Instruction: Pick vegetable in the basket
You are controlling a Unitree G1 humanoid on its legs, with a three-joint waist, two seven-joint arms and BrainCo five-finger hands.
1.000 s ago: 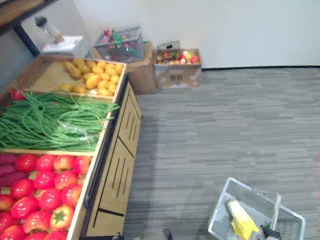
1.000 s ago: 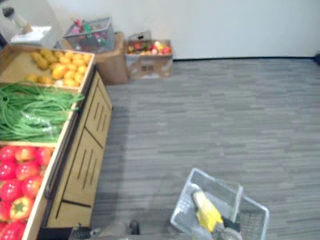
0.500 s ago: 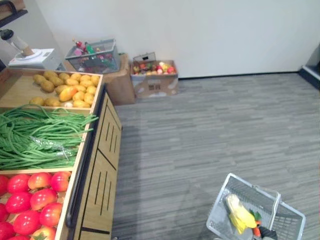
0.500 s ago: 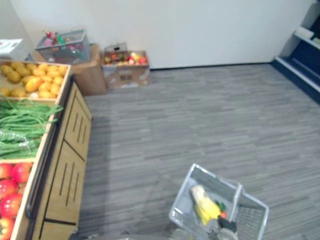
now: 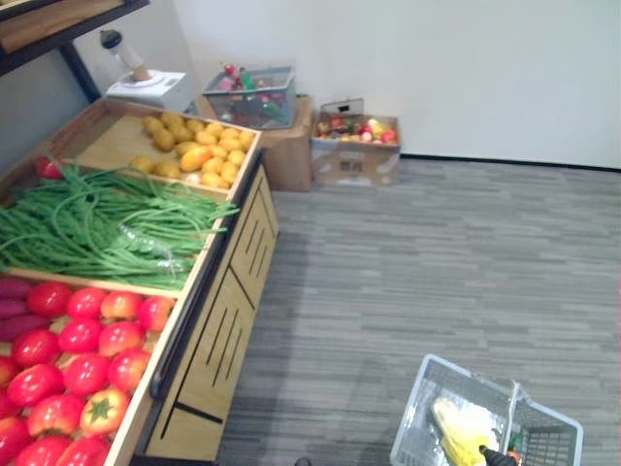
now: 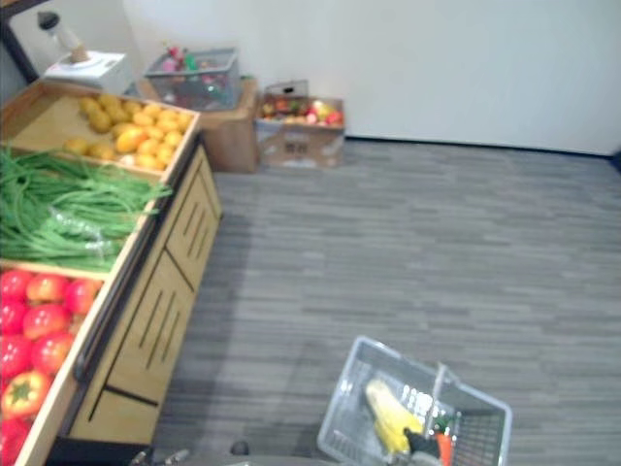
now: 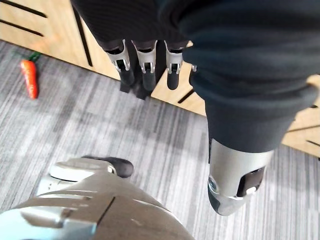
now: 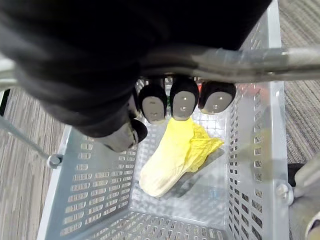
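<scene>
Stand [image 5: 218, 340]: wooden, along the left of the head views, split into open compartments.
Lower-left compartment: red tomatoes [image 5: 78, 340] heaped, with purple roots [image 5: 15, 316] at the frame's left edge.
Middle compartment: a loose pile of green beans [image 5: 97, 223], some hanging over the front rim.
Upper compartment: yellow-brown produce [image 5: 199, 155] piled at its right end.
Scale [image 5: 150, 87]: upper left, behind the stand.
Crate [image 5: 252, 95]: wire, top centre-left, set on a brown box [image 5: 286, 155] and holding mixed items.
Carton [image 5: 354, 155]: open, just right of the box against the wall, full of mixed produce.
Floor carrot [image 7: 30, 79]: lies on the grey carpet beside the stand's wooden front, seen in the left wrist view.
Left hand [image 7: 146, 62]: fingers straight and relaxed, grasping nothing, near the stand's front.
Basket [image 5: 412, 437]: perforated, lower right of the head views, above the carpet and well apart from the stand.
In the basket: a yellow-leaved Chinese cabbage, and beside it a small carrot [image 6: 444, 449].
Right hand [image 8: 182, 102]: fingers curled round the handle [image 8: 260, 59], directly above the cabbage.
</scene>
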